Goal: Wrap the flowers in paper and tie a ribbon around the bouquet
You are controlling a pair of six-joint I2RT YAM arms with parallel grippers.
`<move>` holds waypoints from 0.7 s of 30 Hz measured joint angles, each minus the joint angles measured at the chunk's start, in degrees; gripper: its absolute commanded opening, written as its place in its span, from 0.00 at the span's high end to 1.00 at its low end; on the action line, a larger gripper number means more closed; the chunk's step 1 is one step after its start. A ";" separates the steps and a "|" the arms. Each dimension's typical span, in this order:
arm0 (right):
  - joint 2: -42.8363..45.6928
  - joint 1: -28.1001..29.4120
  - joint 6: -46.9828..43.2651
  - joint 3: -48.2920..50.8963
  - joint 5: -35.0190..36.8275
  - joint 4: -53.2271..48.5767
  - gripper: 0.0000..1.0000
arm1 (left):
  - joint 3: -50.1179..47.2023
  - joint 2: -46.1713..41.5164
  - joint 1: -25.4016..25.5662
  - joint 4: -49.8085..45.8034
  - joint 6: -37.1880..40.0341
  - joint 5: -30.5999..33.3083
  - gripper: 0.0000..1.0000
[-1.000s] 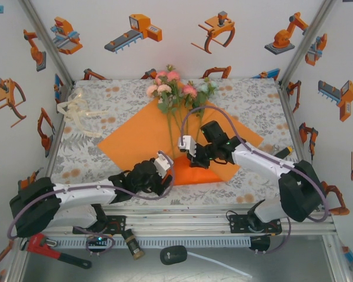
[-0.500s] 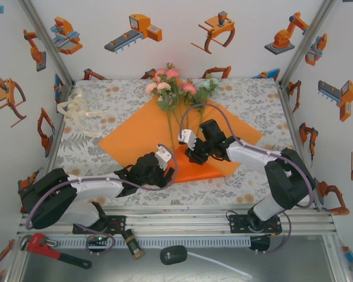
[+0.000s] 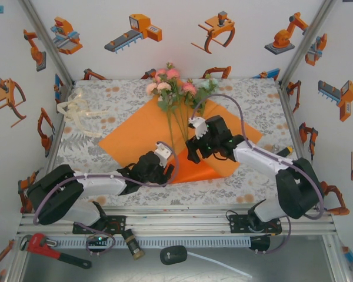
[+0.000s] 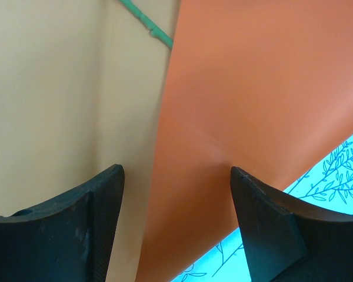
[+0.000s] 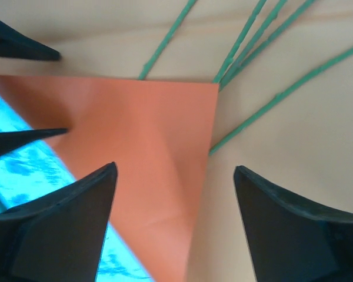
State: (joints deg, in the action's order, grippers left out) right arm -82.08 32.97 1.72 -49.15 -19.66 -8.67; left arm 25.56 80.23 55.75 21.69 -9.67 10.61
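The orange paper [image 3: 135,132] lies as a diamond on the tablecloth, its near corner folded up into a darker flap [image 3: 195,171]. The flowers [image 3: 172,87] rest on it, heads at the far end, green stems [image 3: 177,126] running toward me. My left gripper [image 3: 165,167] stands open over the flap's left edge [image 4: 223,117], a stem [image 4: 142,22] just beyond. My right gripper [image 3: 194,150] is open above the flap's tip [image 5: 159,129], holding nothing, with the stems [image 5: 247,35] ahead. The left gripper's fingers [image 5: 23,48] show in the right wrist view. The cream ribbon [image 3: 76,111] lies bunched at the far left.
Printed walls and metal posts close in the table on three sides. The patterned tablecloth [image 3: 253,100] is bare at the right back. Below the front rail [image 3: 182,223] lie a red pipe wrench [image 3: 53,249] and a black mallet [image 3: 173,254] with its white handle.
My right gripper has opened, let go of the folded paper corner and moved forward a little. My left gripper has slid forward to the flap. The flap stays folded over.
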 measured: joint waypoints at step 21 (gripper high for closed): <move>0.76 -4.57 15.61 7.19 -7.56 -8.17 1.00 | -4.11 -1.97 -8.31 5.95 -6.32 -13.79 0.53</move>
State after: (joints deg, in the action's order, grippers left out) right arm -81.32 28.40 17.32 -41.95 -27.22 -16.84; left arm 21.45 78.26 47.44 27.64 -15.99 -3.18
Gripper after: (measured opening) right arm 0.032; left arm 0.508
